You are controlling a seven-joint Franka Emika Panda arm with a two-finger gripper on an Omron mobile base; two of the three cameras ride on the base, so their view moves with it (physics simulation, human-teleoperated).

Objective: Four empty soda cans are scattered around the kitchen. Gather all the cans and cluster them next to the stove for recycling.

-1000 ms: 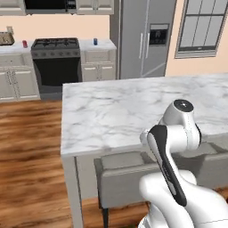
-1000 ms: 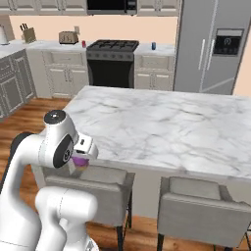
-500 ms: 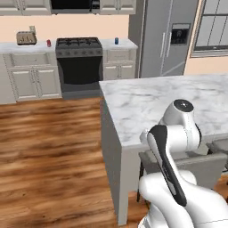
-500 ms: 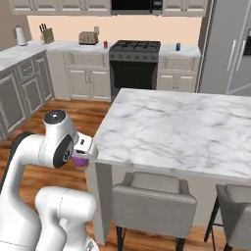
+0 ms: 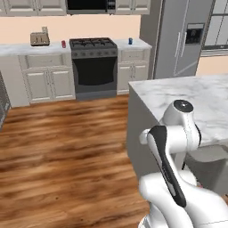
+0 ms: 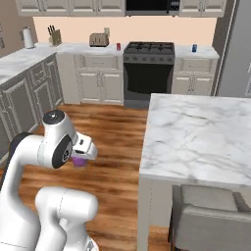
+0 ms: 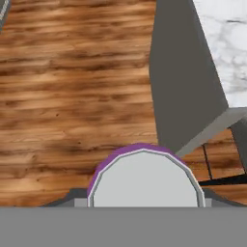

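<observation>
My gripper (image 6: 82,156) is shut on a purple-pink soda can (image 6: 78,162), held low beside my arm over the wooden floor. Looking along the hand, the can's silvery top (image 7: 144,179) with its purple rim sits low in the view between the fingertips. The black stove (image 5: 93,44) (image 6: 149,49) stands against the far wall. A red can (image 5: 63,43) (image 6: 118,46) stands on the counter to the stove's left. On the counter to its right stands a blue can (image 5: 130,41) (image 6: 194,48).
The marble island (image 5: 196,98) (image 6: 196,132) is close on the right, with a grey chair (image 6: 211,215) at its near side. Open wooden floor (image 5: 67,142) lies between me and the stove. Cabinets (image 6: 24,88) line the left, and a fridge (image 5: 182,35) stands right of the stove.
The whole picture has shifted as the base drives: the island has slid right and the stove wall has slid right too. The purple-pink can stays held in the gripper.
</observation>
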